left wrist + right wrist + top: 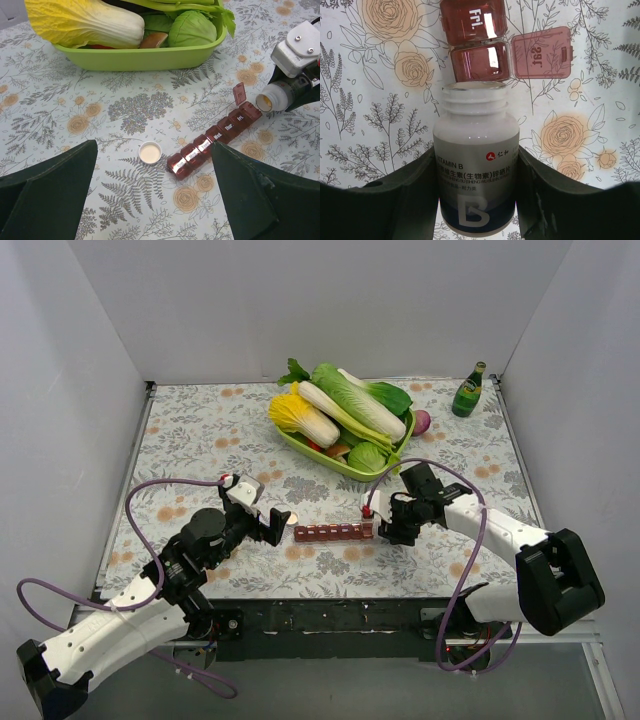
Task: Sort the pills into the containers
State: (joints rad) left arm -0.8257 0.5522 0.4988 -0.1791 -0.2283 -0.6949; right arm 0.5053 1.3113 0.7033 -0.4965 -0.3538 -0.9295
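The dark red pill organiser point(335, 532) lies near the table's front, between the two grippers. In the left wrist view it point(215, 137) runs diagonally, and its end lid point(240, 93) stands open. My right gripper point(382, 522) is shut on an uncapped white vitamin B bottle point(476, 165). The bottle is tipped with its mouth just short of the open "Sat" compartment point(480, 62). Orange-yellow pills point(265, 103) show only inside the bottle's mouth. The open compartment looks empty. My left gripper point(155, 200) is open and empty just left of the organiser, above the bottle's white cap point(150, 152).
A green tray point(345, 462) of vegetables stands behind the organiser, and it also shows in the left wrist view point(140, 56). A green glass bottle point(467, 390) stands at the back right corner. White walls close in the table's sides and back.
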